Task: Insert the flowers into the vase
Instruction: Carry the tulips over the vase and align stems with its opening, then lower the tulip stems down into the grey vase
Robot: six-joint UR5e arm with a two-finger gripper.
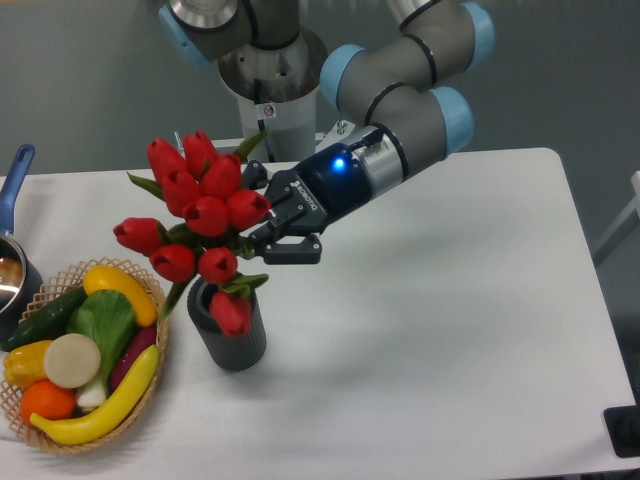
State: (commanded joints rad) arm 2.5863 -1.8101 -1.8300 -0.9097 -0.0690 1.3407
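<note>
The flowers (200, 205), a bunch of red tulips with green leaves, hang tilted in the air just above and left of the vase. One tulip head droops over the vase's mouth. The vase (238, 345) is a short dark grey cup standing upright on the white table. My gripper (264, 218) reaches in from the right and is shut on the flowers at the right side of the bunch. The stems are mostly hidden behind the heads and the fingers. A green leaf or stem hangs down at the vase's left.
A woven wicker basket (160, 345) with toy vegetables and fruit sits just left of the vase. A blue-handled metal pot (14, 270) stands at the table's left edge. The arm's base (265, 90) is at the back.
</note>
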